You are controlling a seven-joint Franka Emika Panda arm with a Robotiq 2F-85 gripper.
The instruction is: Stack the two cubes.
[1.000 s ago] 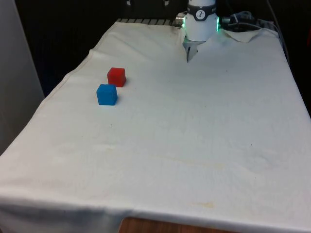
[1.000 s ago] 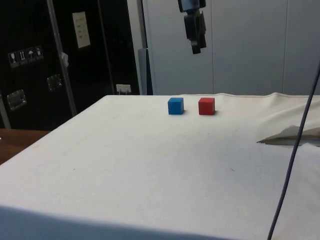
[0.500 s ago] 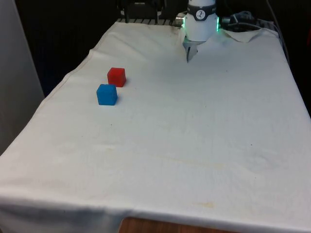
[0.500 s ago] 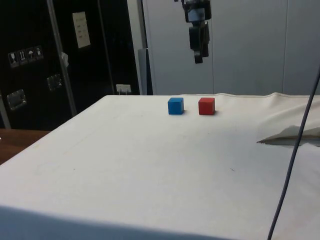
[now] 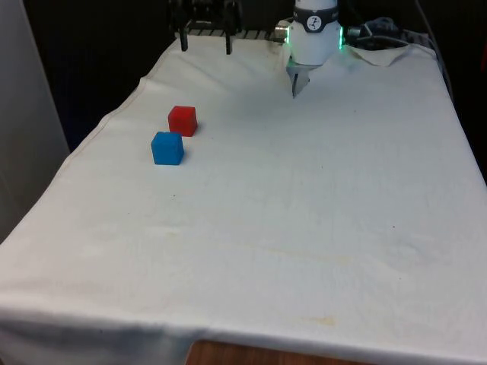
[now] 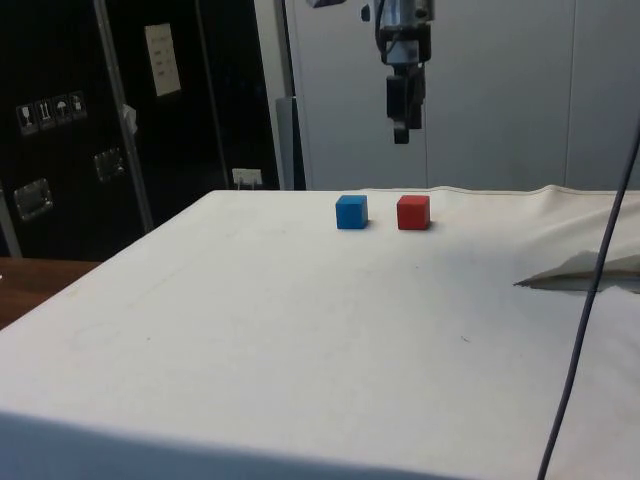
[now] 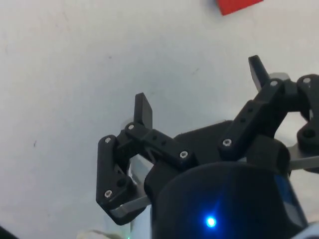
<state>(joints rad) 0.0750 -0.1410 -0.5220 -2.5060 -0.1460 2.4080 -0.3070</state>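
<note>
A red cube (image 5: 183, 120) and a blue cube (image 5: 167, 147) sit close together on the white cloth at the front view's left, the blue one nearer the camera. They are slightly apart in the side view, red cube (image 6: 413, 212) beside blue cube (image 6: 351, 211). My gripper (image 5: 205, 44) hangs high over the far edge of the table, open, with nothing between its fingers. In the side view the gripper (image 6: 401, 128) is well above the red cube. The wrist view has the gripper (image 7: 199, 88) spread wide, with the red cube (image 7: 238, 5) at the picture's edge.
The white robot base (image 5: 315, 34) stands at the table's far end. A fold of cloth (image 5: 380, 55) lies bunched beside it at the front view's right. A dark cable (image 6: 590, 290) hangs across the side view.
The gripper has come down and moved towards the front view's left, its fingertips now showing there. In the side view it has dropped and shifted over the red cube. The cubes have not moved.
</note>
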